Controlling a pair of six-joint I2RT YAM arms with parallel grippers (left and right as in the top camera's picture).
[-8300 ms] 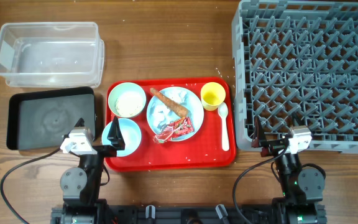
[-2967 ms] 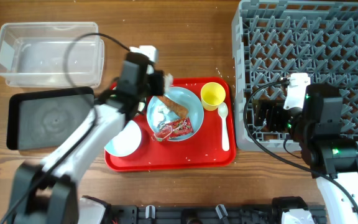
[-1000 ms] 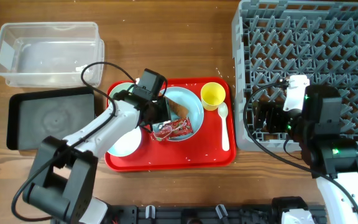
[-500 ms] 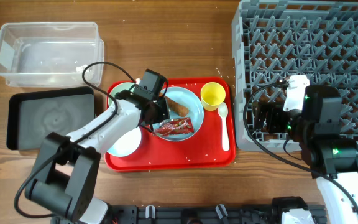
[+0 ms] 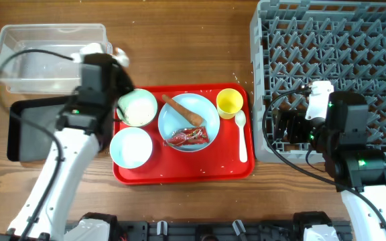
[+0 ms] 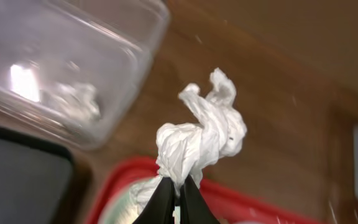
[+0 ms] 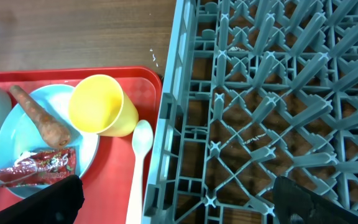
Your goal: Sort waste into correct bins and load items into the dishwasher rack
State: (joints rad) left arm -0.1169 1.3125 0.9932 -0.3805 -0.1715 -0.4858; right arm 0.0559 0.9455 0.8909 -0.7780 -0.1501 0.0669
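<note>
My left gripper (image 6: 179, 196) is shut on a white crumpled scrap (image 6: 201, 137), held in the air by the corner of the clear tub (image 6: 55, 68), with the black tray (image 6: 17, 174) below. Seen from overhead, the left arm (image 5: 92, 80) hangs between the clear tub (image 5: 52, 57) and the red tray (image 5: 228, 161). On the pale blue plate (image 5: 210, 120) lie a carrot-like stick (image 5: 183, 110) and a red wrapper (image 5: 191, 137). My right gripper (image 7: 179, 205) stands open over the left edge of the grey dishwasher rack (image 7: 272, 106), to the right of the white spoon (image 7: 138, 162).
The red tray also carries a pale bowl (image 5: 137, 107), a pale blue bowl (image 5: 131, 147), a yellow cup (image 5: 229, 103) and the spoon (image 5: 240, 134). The black tray (image 5: 25, 127) lies left of it. The rack (image 5: 334, 73) fills the right side.
My left gripper shut on the white scrap on the plate, lifted it and carried it left and back to the clear tub's corner. The right arm has moved a little.
</note>
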